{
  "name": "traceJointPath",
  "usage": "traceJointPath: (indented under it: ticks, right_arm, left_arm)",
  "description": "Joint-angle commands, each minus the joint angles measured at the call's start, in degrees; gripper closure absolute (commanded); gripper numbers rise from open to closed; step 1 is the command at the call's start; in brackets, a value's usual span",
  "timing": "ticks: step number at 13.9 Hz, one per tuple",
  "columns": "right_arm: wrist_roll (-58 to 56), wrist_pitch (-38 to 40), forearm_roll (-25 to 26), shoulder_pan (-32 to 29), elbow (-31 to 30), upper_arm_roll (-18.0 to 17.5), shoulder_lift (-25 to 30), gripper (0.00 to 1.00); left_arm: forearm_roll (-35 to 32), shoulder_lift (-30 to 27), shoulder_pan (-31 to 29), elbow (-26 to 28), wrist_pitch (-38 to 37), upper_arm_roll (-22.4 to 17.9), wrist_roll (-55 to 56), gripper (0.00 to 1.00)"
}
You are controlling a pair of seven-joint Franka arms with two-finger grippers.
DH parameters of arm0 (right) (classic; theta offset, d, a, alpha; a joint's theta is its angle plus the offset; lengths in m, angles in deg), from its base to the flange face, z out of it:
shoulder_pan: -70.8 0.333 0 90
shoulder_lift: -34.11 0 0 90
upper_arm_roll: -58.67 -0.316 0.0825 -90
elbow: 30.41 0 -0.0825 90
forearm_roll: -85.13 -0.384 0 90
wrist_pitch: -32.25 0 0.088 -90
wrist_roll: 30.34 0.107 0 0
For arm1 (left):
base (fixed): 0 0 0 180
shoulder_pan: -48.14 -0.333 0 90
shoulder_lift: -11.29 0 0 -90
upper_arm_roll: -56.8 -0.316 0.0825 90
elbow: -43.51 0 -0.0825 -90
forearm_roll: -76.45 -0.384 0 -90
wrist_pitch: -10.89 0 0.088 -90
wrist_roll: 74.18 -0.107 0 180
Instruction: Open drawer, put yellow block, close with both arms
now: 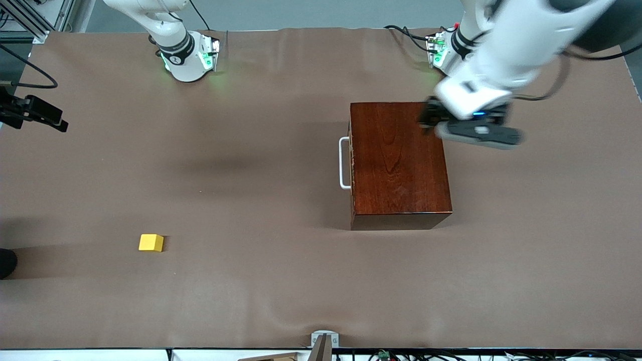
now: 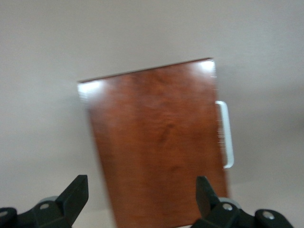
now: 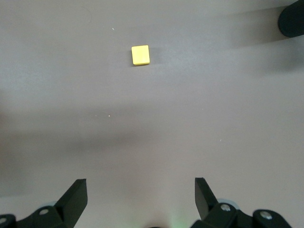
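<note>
The dark mahogany box (image 1: pixel 396 160) stands toward the left arm's end of the table. Its drawer is shut, and the white handle (image 1: pixel 344 163) faces the right arm's end. My left gripper (image 1: pixel 469 129) hangs open and empty over the box's corner nearest the left arm's base. The left wrist view shows the left gripper (image 2: pixel 141 183) above the box top (image 2: pixel 156 142) and the handle (image 2: pixel 225 133). The yellow block (image 1: pixel 151 242) lies on the cloth toward the right arm's end, nearer to the front camera than the box. My right gripper (image 3: pixel 140 183) is open and empty high over the table, with the block (image 3: pixel 140 54) below it.
A brown cloth (image 1: pixel 261 150) covers the table. My black right gripper (image 1: pixel 35 113) juts in at the right arm's end. A dark round object (image 1: pixel 6 263) sits at that same edge, nearer to the front camera. A small bracket (image 1: pixel 323 343) sits at the near edge.
</note>
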Motion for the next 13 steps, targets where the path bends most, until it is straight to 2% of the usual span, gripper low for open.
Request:
traceJointPath:
  ticks: [1, 4, 8, 11, 13]
  right_arm:
    - [-0.2, -2.9, 0.7, -0.6, 0.5, 0.1, -2.8, 0.00]
    - [-0.1, -9.9, 3.3, -1.4, 0.5, 0.3, -7.1, 0.00]
    - [0.3, -24.4, 5.9, -2.7, 0.4, 0.3, -11.8, 0.00]
    - [0.5, -26.7, 5.0, -4.1, 0.5, 0.2, -13.0, 0.00]
    - [0.5, -26.7, 5.0, -4.2, 0.5, 0.2, -13.0, 0.00]
  left_arm:
    - [0.5, 6.5, 7.9, -7.9, -0.7, -0.4, 11.7, 0.00]
    - [-0.4, 13.5, 17.8, -11.2, 1.0, -1.9, 17.1, 0.00]
    - [-4.4, 20.7, 27.1, -11.4, 4.0, -7.7, 20.6, 0.00]
    - [-4.6, 24.9, 32.5, -11.5, 4.3, -13.5, 20.5, 0.00]
    - [-4.8, 26.9, 34.0, -11.4, 4.7, -15.5, 20.4, 0.00]
